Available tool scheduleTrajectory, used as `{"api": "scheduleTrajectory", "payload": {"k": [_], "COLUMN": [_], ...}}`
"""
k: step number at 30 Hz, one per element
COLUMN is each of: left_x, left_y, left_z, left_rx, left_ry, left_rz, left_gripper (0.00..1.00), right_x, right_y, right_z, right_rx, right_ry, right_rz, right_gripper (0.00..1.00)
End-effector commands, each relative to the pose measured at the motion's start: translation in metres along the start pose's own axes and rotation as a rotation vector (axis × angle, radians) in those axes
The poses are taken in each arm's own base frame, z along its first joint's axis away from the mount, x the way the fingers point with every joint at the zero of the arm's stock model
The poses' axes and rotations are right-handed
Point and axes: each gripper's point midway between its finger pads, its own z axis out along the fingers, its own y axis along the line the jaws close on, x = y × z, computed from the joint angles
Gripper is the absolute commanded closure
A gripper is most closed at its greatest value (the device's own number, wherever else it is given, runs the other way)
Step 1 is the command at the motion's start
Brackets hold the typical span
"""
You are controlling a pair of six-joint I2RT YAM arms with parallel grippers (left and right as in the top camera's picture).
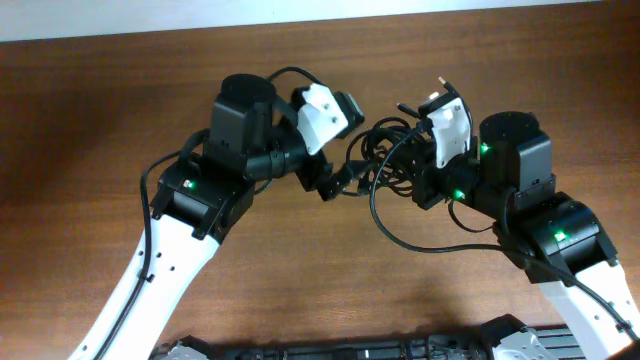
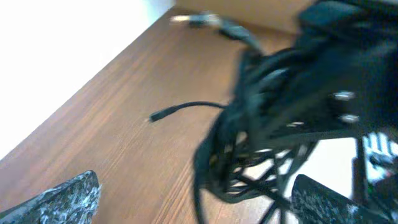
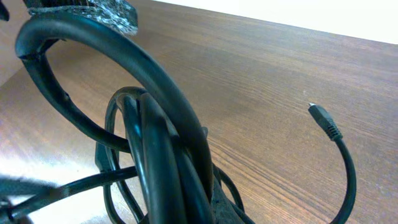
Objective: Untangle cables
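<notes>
Brown wood-grain table (image 1: 120,90). Cables (image 1: 385,150) sit as one knotted clump between the two wrists; one loose tail (image 1: 400,235) curves out toward the robot, and a plug (image 3: 323,118) hangs free at a strand's end. Left gripper (image 1: 340,183) spread wide, fingers (image 2: 68,193) flanking the clump, holding nothing. Right gripper (image 1: 418,165) pressed together, apparently pinching a strand inside the clump. Judgement: use right as anchor; left takes one free tail near the knot and draws it out slowly, stopping if loops tighten.
</notes>
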Motion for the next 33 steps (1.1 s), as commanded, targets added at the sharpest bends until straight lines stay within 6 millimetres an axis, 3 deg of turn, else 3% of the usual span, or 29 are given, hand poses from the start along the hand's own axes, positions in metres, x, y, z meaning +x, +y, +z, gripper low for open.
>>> {"api": "scheduleTrajectory", "payload": {"k": [1, 4, 10, 18, 33], "left_x": [0.000, 0.005, 0.005, -0.004, -0.011], "left_y": [0.026, 0.040, 0.040, 0.011, 0.003], "left_z": [-0.010, -0.013, -0.013, -0.008, -0.007], "left_rx": [-0.176, -0.265, -0.265, -0.086, -0.038], "left_ry": [0.019, 0.032, 0.033, -0.002, -0.029], "left_rz": [-0.134, -0.209, -0.211, -0.149, -0.139], "left_gripper": [0.01, 0.01, 0.01, 0.01, 0.01], "right_x": [-0.008, -0.008, -0.008, -0.009, -0.015], "right_y": [-0.003, -0.003, -0.003, 0.002, 0.034], "right_z": [-0.006, -0.006, -0.006, -0.006, -0.009], "right_rx": [0.024, 0.024, 0.023, -0.005, -0.191], "right_ry": [-0.030, -0.030, -0.030, -0.031, -0.059], "right_rz": [0.014, 0.014, 0.014, 0.011, -0.086], "right_gripper": [0.96, 0.96, 0.96, 0.96, 0.96]}}
